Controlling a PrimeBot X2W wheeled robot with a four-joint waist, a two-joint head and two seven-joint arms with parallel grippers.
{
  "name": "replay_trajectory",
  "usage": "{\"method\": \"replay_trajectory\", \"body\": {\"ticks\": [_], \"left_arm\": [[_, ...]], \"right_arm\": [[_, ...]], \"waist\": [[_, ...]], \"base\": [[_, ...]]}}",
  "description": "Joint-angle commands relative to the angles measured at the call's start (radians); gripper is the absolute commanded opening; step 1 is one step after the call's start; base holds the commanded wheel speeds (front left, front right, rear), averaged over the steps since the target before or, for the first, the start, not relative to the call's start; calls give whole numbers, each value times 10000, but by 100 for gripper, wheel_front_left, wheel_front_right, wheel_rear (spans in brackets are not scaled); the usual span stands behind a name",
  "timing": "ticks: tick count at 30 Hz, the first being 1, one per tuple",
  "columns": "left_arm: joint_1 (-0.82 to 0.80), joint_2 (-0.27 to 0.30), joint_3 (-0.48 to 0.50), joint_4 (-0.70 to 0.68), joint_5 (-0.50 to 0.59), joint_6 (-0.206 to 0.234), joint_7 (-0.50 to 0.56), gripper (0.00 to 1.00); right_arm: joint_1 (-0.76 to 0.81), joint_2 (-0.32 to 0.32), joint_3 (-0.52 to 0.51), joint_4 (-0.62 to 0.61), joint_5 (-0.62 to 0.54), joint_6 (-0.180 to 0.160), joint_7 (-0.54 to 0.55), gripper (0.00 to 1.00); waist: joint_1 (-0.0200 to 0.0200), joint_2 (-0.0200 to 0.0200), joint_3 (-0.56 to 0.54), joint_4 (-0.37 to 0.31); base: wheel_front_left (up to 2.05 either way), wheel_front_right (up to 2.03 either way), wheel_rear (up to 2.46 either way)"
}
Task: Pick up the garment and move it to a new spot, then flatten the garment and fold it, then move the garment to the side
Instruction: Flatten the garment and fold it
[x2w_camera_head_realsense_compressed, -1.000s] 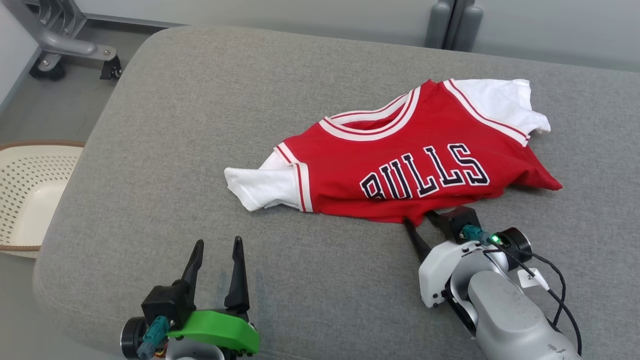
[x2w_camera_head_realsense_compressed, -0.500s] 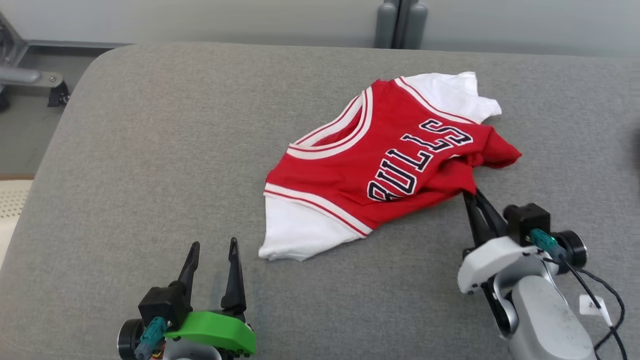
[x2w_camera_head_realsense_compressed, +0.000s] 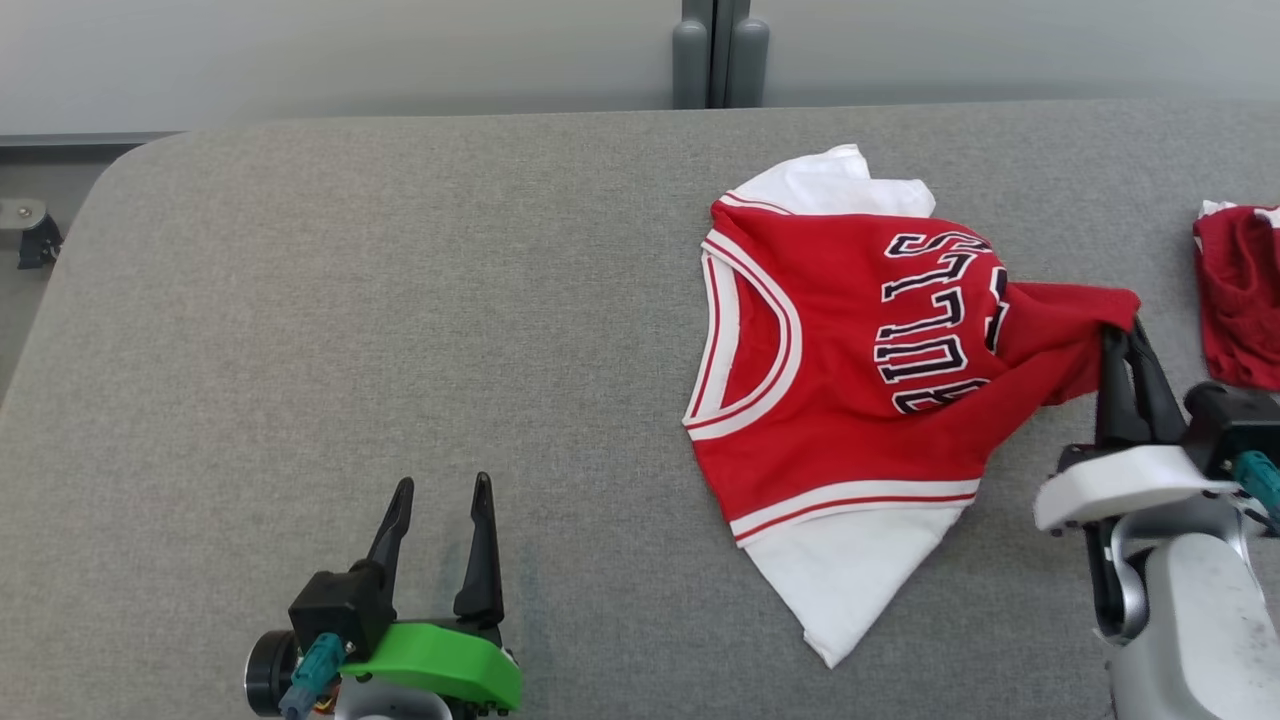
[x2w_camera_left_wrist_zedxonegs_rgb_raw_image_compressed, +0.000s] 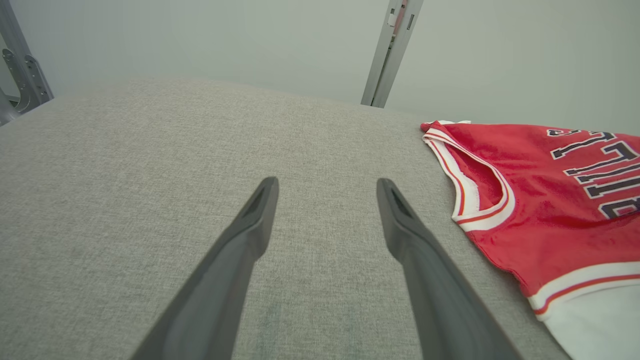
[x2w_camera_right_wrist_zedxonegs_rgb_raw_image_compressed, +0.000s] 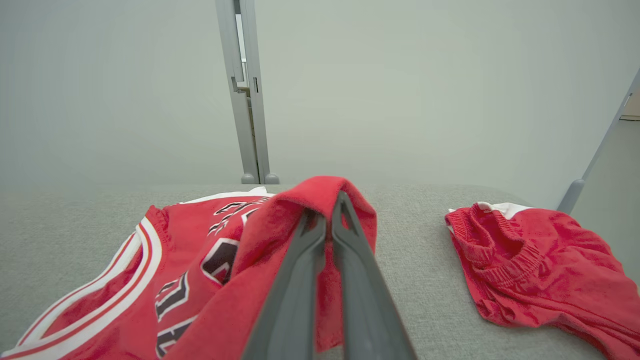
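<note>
The garment is a red jersey with dark lettering, white sleeves and white-and-red trim, lying on the grey padded table. My right gripper is shut on the jersey's red hem at its right side, and the cloth rises in a fold over the fingertips. In the right wrist view the right gripper pinches that red fold, with the jersey spread to the left. My left gripper stands open at the lower left, well left of the jersey. Between the open fingers of the left gripper lies bare table; the jersey is at the right.
A second red garment with an elastic waistband lies crumpled at the table's right edge, close beyond my right gripper; the right wrist view has it at the right. A grey post stands behind the table against a pale wall.
The camera has turned right. My right gripper shut on the jersey's hem and dragged it rightward, swinging the jersey round so the lettering now runs vertically. The left gripper stayed open and was carried a little to the right.
</note>
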Motion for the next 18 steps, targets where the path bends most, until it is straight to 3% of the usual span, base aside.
{"method": "replay_trajectory", "body": {"ticks": [1, 10, 15, 16, 17, 18], "left_arm": [[-11, 22, 5, -14, 92, -5, -5, 100], [35, 21, -152, 0, -10, 60, -3, 100], [187, 20, -119, -24, -27, 89, -3, 100], [216, 20, -104, -33, -28, 92, -3, 100], [244, 20, -85, -37, -23, 90, -3, 100], [260, 20, -58, -37, -16, 89, -3, 100]], "right_arm": [[-177, 17, 406, -43, 57, -14, -27, 0], [-629, -2, 3911, 1387, 788, -15, 126, 0], [-685, -9, 5277, 2399, 1166, -15, 171, 0], [-701, -9, 5459, 2532, 1190, -15, 158, 9], [-714, -9, 5642, 2657, 1281, -15, 136, 29], [-728, -9, 5759, 2711, 1370, -15, 111, 56]], "waist": [[0, -1, -37, 137], [0, -1, -184, 925], [0, -1, -218, 1217], [0, -1, -222, 1233], [0, -1, -232, 1239], [0, -1, -242, 1230]], "base": [[0, 0, 0], [0, 0, 0], [0, 0, 0], [0, 0, 0], [0, 0, 0], [0, 0, 0]]}}
